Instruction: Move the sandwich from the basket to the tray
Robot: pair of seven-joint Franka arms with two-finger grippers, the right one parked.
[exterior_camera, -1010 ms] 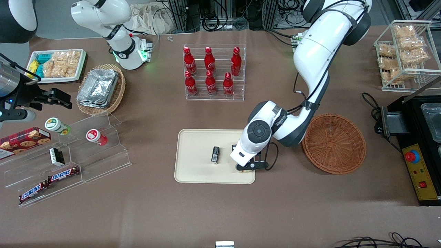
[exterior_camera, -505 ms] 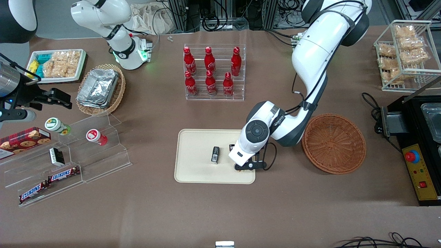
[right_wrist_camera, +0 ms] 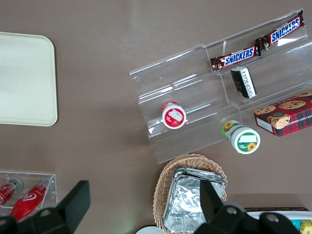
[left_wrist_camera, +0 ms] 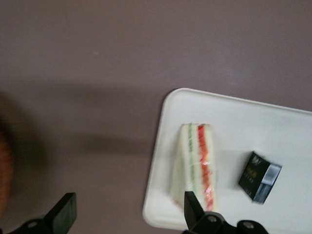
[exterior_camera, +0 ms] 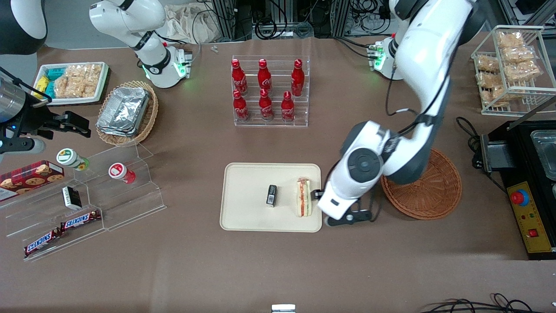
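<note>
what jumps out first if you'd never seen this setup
The sandwich lies on the cream tray beside a small black packet, its red and green filling showing. The gripper hangs open just off the tray's edge, between the tray and the empty brown wicker basket. Farther from the front camera, a clear rack of red cola bottles stands out.
</note>
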